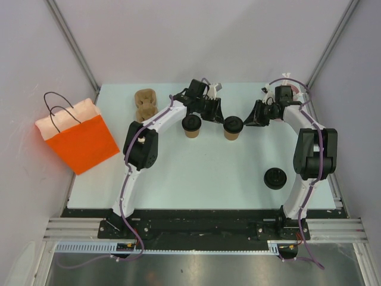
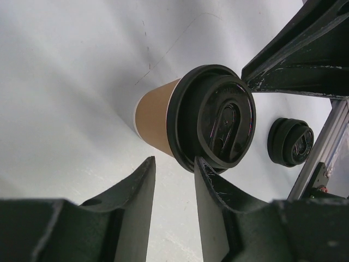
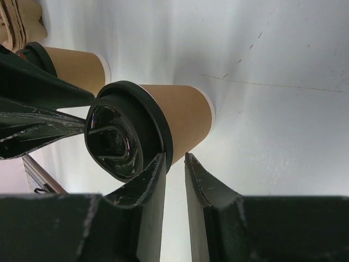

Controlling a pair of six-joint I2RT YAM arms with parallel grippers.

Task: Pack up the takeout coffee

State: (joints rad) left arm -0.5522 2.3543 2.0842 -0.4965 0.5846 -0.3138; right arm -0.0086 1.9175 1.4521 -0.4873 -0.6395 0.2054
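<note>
Two tan paper coffee cups with black lids stand upright at the table's back middle, a left cup (image 1: pixel 191 126) and a right cup (image 1: pixel 232 127). My left gripper (image 1: pixel 214 113) hangs between them, open; in its wrist view the gripper (image 2: pixel 174 159) holds nothing, and its right fingertip (image 2: pixel 203 166) lies against the lid rim of the right cup (image 2: pixel 158 117). My right gripper (image 1: pixel 249 119) is just right of that cup. Its jaws (image 3: pixel 175 155) are narrowly open and hold nothing, and the left fingertip (image 3: pixel 159 164) touches the cup's (image 3: pixel 185 117) lid rim. The other cup (image 3: pixel 76 66) stands to its left.
An orange paper bag (image 1: pixel 77 136) with black handles stands off the table's left edge. A brown pulp cup tray (image 1: pixel 144 104) lies at the back left. A stack of spare black lids (image 1: pixel 275 178) sits at the front right, also seen from the left wrist (image 2: pixel 290 142).
</note>
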